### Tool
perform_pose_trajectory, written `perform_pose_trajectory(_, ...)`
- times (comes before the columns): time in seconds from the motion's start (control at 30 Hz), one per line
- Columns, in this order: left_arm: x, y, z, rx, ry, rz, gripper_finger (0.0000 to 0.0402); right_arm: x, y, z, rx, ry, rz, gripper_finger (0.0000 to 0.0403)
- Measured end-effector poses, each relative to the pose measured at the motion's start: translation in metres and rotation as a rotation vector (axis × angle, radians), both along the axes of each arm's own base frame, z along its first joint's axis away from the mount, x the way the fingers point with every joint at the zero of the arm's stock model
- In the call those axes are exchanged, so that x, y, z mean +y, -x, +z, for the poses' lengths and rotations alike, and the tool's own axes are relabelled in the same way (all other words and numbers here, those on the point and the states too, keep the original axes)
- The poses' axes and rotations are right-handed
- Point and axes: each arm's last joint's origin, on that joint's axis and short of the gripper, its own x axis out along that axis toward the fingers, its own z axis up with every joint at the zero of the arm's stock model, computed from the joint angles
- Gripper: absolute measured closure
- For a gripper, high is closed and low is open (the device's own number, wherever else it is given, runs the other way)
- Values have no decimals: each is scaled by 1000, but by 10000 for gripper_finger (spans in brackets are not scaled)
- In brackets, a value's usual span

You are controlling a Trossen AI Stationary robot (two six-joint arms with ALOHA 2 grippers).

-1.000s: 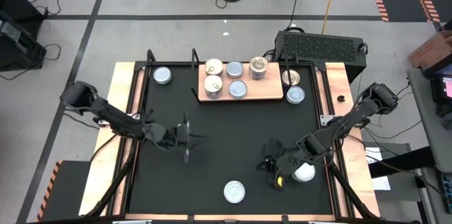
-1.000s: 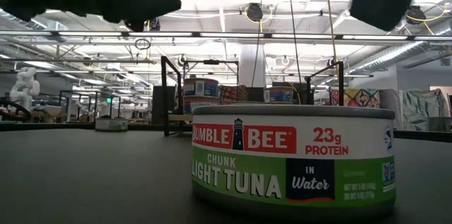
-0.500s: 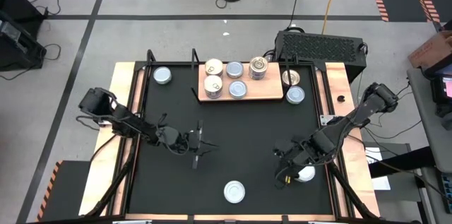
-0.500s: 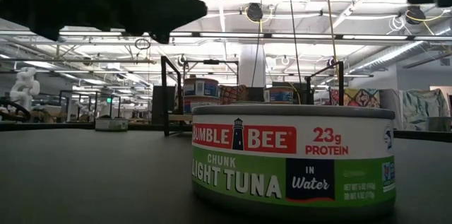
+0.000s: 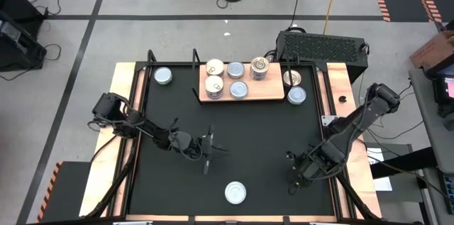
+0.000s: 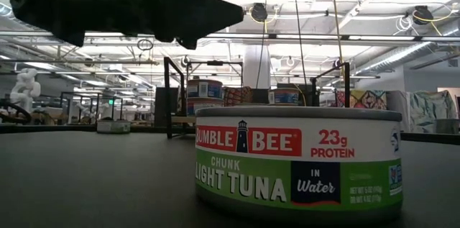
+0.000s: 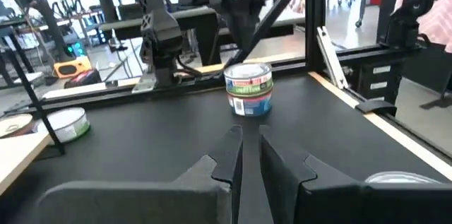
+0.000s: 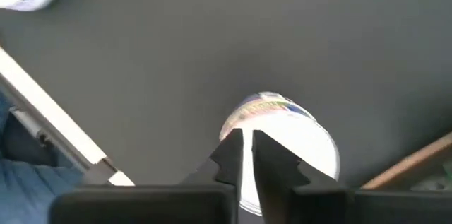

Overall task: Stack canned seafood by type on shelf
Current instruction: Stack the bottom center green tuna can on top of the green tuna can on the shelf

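The shelf [image 5: 273,97], a light wooden board, lies at the table's far middle with several tins [image 5: 240,90] on it. Loose tins sit far left [image 5: 163,76] and right of the board [image 5: 296,96]. A green-labelled tuna tin [image 5: 235,193] [image 6: 298,160] stands near the front edge. My left gripper [image 5: 216,147] [image 7: 245,146] hovers level at mid-table, shut, pointing toward the right edge at a stack of two tins. My right gripper [image 5: 296,175] [image 8: 246,146] points down, shut to a thin slit, above that stack [image 8: 282,146], which my arm hides in the high view.
A black ribbed box [image 5: 323,44] stands behind the table's far right corner. Wooden rails [image 5: 128,111] and black posts [image 5: 151,58] border the black tabletop. Bare tabletop lies between the two grippers and in front of the board.
My left gripper has travelled toward the table's right edge, sinking a little, fingers still together. My right gripper has shifted toward the right edge and tipped over until it points down over the stack of two tins there, which its arm now covers in the high view.
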Motion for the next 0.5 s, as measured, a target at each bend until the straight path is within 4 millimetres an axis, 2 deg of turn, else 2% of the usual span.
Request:
perform_pose_trajectory(0.2, -2, -6, 7, -22, -12, -11, 333, 2, 9, -1, 52, 8, -55, 299)
perform_pose_trajectory(0.37, -5, -13, 10, -39, -6, -22, 274, 4, 7, -2, 49, -1, -80, 229)
perform_pose_trajectory(0.5, -8, -23, 10, -49, -3, -19, 230, 4, 8, -2, 47, 1, -65, 192)
